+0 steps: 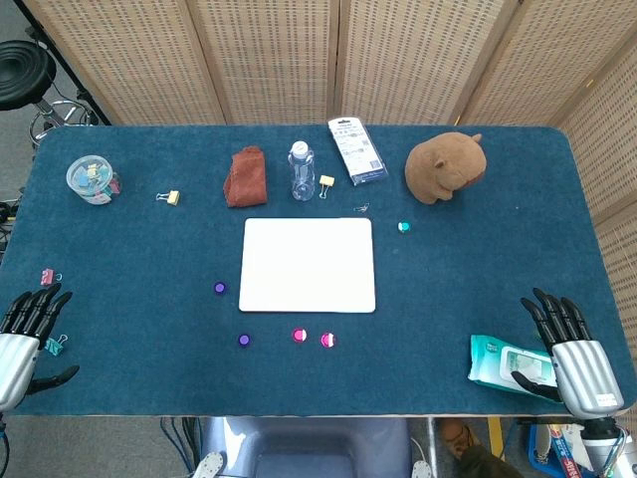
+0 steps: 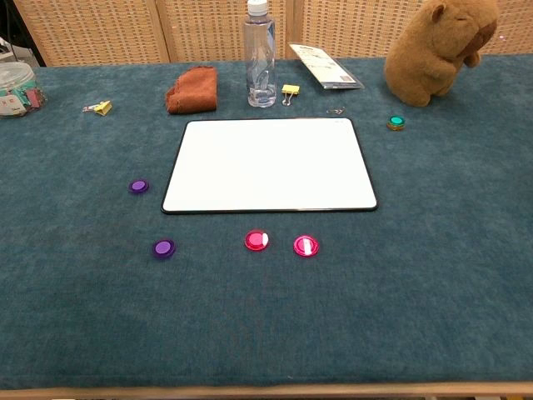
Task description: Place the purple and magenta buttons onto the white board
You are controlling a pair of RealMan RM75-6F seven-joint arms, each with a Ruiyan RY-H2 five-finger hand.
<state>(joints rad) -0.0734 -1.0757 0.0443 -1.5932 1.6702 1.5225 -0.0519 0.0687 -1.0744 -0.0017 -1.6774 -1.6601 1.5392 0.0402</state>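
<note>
The white board [image 1: 309,264] [image 2: 269,163] lies flat in the middle of the blue table with nothing on it. Two purple buttons [image 1: 220,288] [image 1: 244,340] sit on the cloth left of it, seen in the chest view as button [image 2: 139,186] and button [image 2: 164,247]. Two magenta buttons [image 1: 300,335] [image 1: 327,340] lie just in front of the board, also button [image 2: 256,240] and button [image 2: 306,245]. My left hand [image 1: 22,339] is open at the front left corner. My right hand [image 1: 567,354] is open at the front right edge. Neither hand shows in the chest view.
A green wipes pack [image 1: 506,364] lies by my right hand. A teal clip [image 1: 55,346] and pink clip [image 1: 47,276] lie near my left hand. At the back stand a jar [image 1: 92,179], brown cloth [image 1: 245,176], bottle [image 1: 301,170], plush capybara [image 1: 445,166] and teal button [image 1: 403,227].
</note>
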